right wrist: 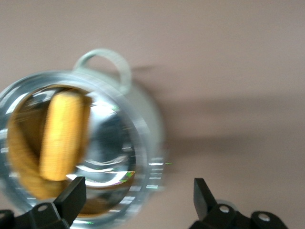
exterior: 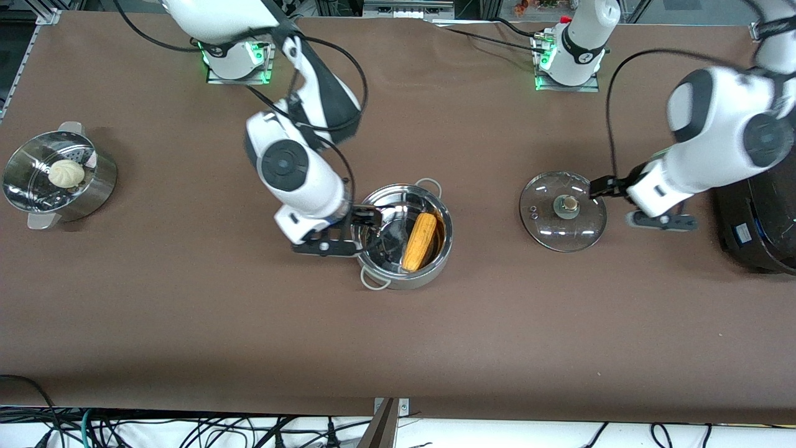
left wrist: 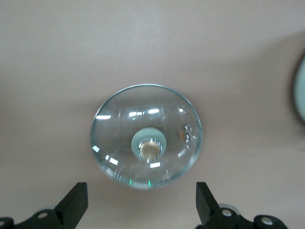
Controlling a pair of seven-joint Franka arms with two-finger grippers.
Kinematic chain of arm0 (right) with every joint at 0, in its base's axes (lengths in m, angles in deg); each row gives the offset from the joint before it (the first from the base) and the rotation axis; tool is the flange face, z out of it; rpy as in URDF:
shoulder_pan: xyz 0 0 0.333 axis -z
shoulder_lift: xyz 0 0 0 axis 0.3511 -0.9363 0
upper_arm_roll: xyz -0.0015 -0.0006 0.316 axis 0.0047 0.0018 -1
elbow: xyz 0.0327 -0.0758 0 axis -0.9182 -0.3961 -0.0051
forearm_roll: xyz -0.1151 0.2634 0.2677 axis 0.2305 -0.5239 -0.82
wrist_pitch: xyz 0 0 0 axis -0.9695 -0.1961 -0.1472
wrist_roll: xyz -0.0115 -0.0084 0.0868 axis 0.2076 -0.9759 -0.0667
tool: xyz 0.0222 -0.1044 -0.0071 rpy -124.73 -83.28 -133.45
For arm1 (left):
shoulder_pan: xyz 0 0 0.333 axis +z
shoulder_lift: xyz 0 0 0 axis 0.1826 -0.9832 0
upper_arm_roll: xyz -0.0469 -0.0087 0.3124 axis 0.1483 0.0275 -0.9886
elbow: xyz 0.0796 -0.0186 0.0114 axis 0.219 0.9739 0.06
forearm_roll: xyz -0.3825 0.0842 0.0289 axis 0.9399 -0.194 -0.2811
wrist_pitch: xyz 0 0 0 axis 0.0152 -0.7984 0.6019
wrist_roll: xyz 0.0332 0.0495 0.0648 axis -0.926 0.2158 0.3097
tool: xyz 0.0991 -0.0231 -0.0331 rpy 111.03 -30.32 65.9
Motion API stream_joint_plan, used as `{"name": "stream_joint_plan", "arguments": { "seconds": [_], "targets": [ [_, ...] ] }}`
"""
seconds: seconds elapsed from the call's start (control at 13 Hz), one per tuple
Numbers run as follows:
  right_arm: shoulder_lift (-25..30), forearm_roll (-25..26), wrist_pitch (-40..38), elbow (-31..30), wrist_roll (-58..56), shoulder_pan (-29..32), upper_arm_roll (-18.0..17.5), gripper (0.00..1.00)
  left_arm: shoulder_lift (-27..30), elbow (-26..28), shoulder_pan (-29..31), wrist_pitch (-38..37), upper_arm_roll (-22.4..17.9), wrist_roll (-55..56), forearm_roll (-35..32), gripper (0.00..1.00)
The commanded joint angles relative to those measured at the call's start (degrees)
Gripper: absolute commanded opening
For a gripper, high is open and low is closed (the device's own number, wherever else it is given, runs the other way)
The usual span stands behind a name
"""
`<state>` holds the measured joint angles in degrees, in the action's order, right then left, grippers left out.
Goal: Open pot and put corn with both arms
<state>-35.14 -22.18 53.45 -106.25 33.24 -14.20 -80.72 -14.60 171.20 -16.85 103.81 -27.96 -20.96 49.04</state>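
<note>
Corn (exterior: 420,241) in pot (exterior: 373,264) — right gripper (right wrist: 138,198) and left gripper (left wrist: 141,200) open, lid (exterior: 578,233) aside

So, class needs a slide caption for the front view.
Corn lies in the open pot; glass lid rests on the table beside the left tool.

Black cooker (exterior: 755,224) cut off by front view's edge.

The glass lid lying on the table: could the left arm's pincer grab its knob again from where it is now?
Probably yes. The left pincer is open right beside the glass lid, whose knob stands uncovered with nothing between them.
</note>
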Motion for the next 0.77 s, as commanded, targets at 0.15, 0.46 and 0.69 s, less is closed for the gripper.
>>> {"name": "stream_joint_plan", "arguments": {
  "seconds": [0.15,0.46,0.69],
  "targets": [
    [10.4,2.8,-9.2,-2.5,-16.6,3.5,10.5,1.0,0.2,-16.8,1.2,-17.9,3.1,8.4,-9.3,1.0],
    [20.9,3.4,-15.5,-9.6,-27.7,19.1,2.9,1.0,1.6,-16.9,2.9,-17.9,4.1,8.7,-10.2,1.0],
    [31.7,7.1,-8.0,-25.1,-27.0,31.8,-8.0,1.0,1.9,-16.8,3.0,-17.9,3.9,8.5,-9.6,1.0]
  ]
}}
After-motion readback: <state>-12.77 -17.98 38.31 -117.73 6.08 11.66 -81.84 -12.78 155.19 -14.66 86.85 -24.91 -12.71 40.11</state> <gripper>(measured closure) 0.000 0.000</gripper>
